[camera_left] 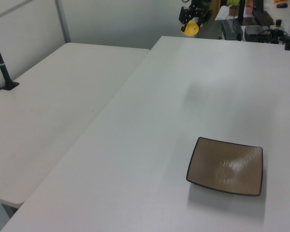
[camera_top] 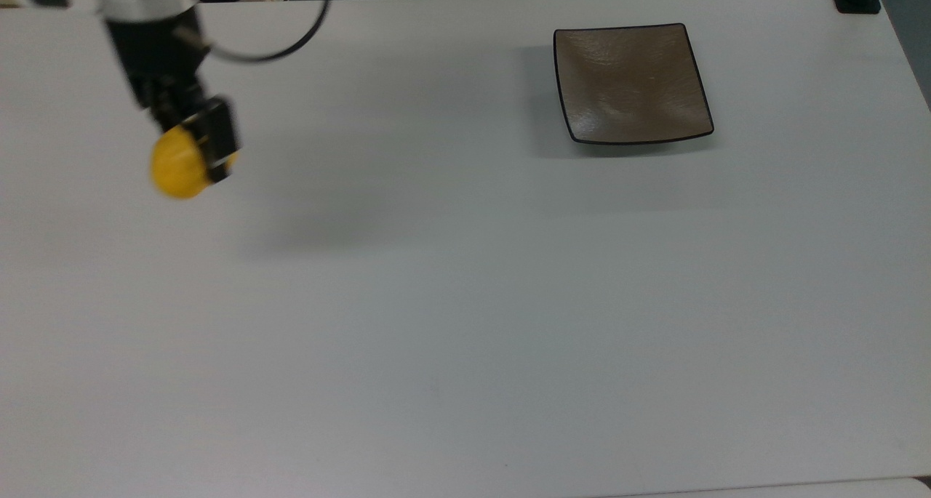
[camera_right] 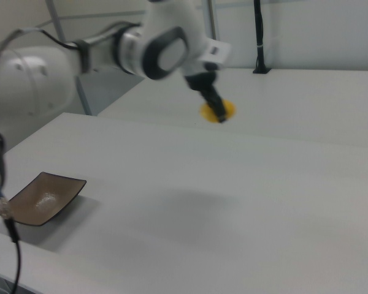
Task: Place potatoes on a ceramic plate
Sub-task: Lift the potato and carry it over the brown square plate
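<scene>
1 potato [camera_top: 177, 169], long axis near-horizontal, gripped aloft by pincer [camera_top: 195, 143].

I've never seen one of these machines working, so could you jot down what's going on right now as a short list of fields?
tool: shut on the potato, held up above the table
potato: small yellow lump, off the table, its shadow on the surface below
plate: square, brown with a black rim, nothing on it
where: potato near the top view's left, plate near the top view's upper right, far apart
task so far: potato picked up, not yet on the plate
</scene>
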